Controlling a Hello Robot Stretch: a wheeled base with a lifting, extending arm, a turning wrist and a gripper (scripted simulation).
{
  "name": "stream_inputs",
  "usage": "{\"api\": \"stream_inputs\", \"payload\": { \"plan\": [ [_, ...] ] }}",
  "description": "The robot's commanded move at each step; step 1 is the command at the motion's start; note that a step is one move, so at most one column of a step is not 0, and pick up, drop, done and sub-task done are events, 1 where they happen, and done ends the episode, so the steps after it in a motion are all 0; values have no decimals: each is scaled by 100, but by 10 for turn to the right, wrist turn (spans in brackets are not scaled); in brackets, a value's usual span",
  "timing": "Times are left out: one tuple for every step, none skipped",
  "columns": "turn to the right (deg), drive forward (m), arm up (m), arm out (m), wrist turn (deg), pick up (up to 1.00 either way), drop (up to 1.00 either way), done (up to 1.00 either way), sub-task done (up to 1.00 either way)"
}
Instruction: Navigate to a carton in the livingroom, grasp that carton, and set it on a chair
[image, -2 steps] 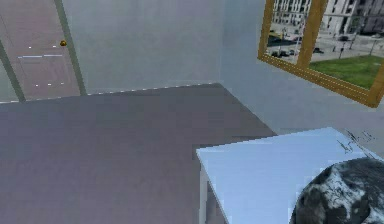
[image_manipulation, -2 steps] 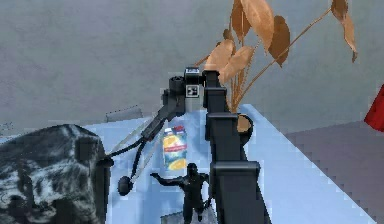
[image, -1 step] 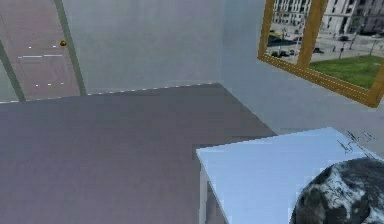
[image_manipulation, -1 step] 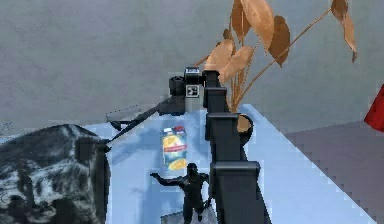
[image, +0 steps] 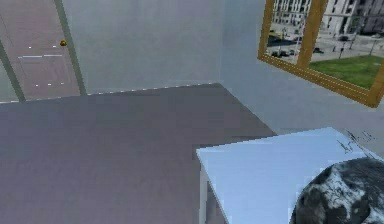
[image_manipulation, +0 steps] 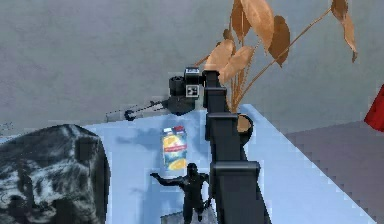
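Observation:
In the arm side view, a small upright pale container (image_manipulation: 175, 148) with yellow and red patches stands on a light blue-white table (image_manipulation: 300, 185). It may be the carton, but its shape is too small to tell. The dark arm (image_manipulation: 228, 160) rises over the table. Two white marker squares (image_manipulation: 190, 90) sit at the arm's far end, and the gripper (image_manipulation: 130, 115) points left from them, above and left of the container. Only wall and bare tabletop lie behind the fingertips, so the gripper holds nothing.
A black figurine (image_manipulation: 190, 192) stands near the table's front. A dark rock-like lump (image_manipulation: 50, 175) (image: 345, 195) sits on the table (image: 260, 170). A plant with orange-brown leaves (image_manipulation: 250, 40) rises behind. Ahead lie open floor (image: 110, 150), a door (image: 40, 45) and a window (image: 325, 40).

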Motion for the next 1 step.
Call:
{"api": "stream_inputs", "payload": {
  "plan": [
    [0, 0, 0, 0, 180, 0, 0, 0, 0]
  ]
}}
